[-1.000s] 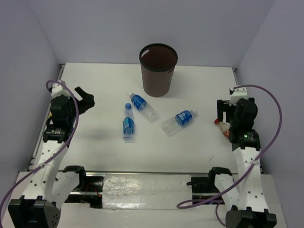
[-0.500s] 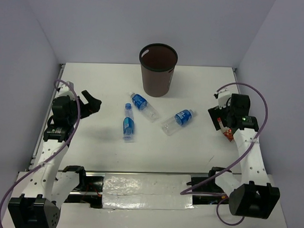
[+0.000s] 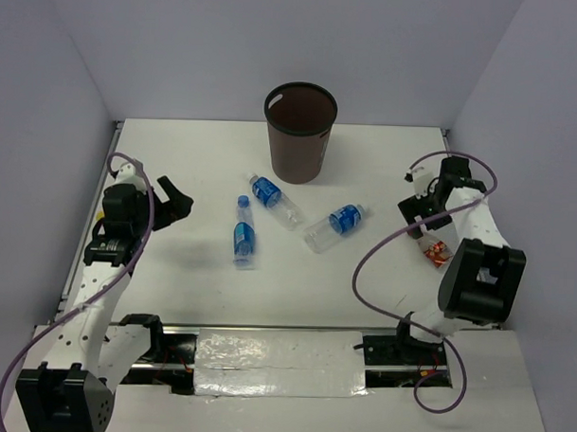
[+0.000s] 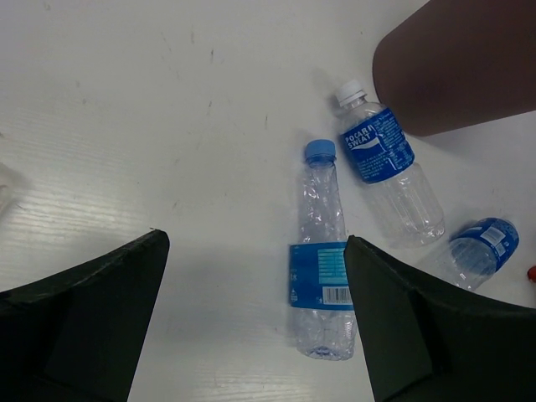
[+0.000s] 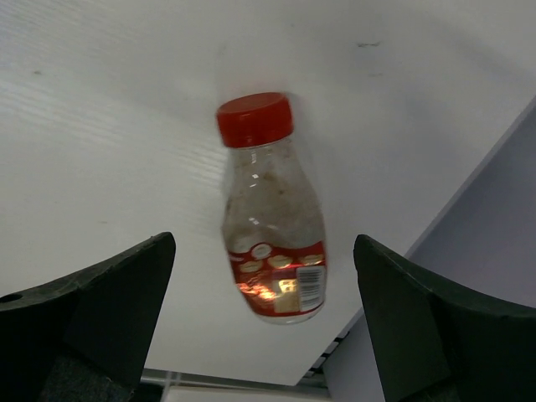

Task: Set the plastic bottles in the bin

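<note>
left gripper (image 4: 254, 251) wide, empty | right gripper (image 5: 264, 247) apart, seemingly empty | clear plastic bottles (image 3: 273, 201) lying | tapered brown bin (image 3: 298, 158)

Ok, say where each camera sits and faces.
Top external: above and behind, looking down on the white table; both arms show.
Left wrist: looks down between its dark fingers at three clear blue-labelled plastic bottles and the dark brown round bin.
Right wrist: looks down between its fingers at a red-capped clear bottle.
Top and left wrist share bottles and bin.
</note>
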Action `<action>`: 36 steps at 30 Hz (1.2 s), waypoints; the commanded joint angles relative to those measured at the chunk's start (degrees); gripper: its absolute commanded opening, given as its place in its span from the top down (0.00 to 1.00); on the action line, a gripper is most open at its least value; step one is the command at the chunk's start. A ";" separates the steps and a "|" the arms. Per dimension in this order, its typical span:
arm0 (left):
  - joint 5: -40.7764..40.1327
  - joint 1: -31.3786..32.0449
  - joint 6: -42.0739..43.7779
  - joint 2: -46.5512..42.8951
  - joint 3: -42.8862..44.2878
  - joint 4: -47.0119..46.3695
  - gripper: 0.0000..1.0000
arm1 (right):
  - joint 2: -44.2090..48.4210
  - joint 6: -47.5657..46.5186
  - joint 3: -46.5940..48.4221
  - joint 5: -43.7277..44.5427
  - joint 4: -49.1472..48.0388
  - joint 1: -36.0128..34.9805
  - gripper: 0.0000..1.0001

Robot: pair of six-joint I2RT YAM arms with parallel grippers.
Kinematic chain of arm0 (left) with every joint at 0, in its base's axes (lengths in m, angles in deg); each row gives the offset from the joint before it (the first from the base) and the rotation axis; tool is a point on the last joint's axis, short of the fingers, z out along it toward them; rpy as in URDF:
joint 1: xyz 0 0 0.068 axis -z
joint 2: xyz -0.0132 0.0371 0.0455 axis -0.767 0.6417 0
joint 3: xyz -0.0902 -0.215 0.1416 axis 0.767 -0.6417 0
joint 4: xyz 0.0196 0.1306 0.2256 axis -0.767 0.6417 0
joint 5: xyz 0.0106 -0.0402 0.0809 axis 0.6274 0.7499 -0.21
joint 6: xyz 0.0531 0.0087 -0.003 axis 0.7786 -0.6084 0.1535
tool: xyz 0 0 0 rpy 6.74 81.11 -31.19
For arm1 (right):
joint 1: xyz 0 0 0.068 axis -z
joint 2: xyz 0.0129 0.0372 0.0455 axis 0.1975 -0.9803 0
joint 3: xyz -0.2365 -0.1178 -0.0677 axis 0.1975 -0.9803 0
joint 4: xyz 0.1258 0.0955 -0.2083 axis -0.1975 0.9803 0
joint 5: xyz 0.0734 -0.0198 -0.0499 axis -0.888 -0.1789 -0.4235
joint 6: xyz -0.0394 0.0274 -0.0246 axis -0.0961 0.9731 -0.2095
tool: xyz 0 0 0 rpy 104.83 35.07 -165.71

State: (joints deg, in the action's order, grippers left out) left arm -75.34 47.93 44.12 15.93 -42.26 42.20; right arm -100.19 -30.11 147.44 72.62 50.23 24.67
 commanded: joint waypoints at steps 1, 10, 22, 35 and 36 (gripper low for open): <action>-0.18 -0.05 -2.07 2.00 -0.31 -2.13 0.01 | -5.62 -5.53 5.24 -2.31 2.60 2.63 0.07; 0.35 -0.05 -2.69 7.27 2.42 -3.72 0.01 | -16.36 -9.15 5.86 -5.75 4.45 3.16 0.15; 0.00 -0.04 -4.97 6.57 -0.48 -4.77 0.01 | -16.73 -8.88 2.52 0.24 -0.66 3.07 0.52; -4.47 -0.04 -10.51 5.08 -2.06 -1.10 0.01 | -12.41 -5.20 39.93 -21.92 15.09 -17.83 0.62; -5.36 -0.04 -11.21 4.73 -1.89 -0.04 0.01 | -13.37 -4.06 45.97 -21.92 14.74 -21.33 0.62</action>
State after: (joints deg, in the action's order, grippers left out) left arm -77.35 47.93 35.77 22.50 -44.66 40.65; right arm -114.44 -36.95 183.97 55.61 61.62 10.18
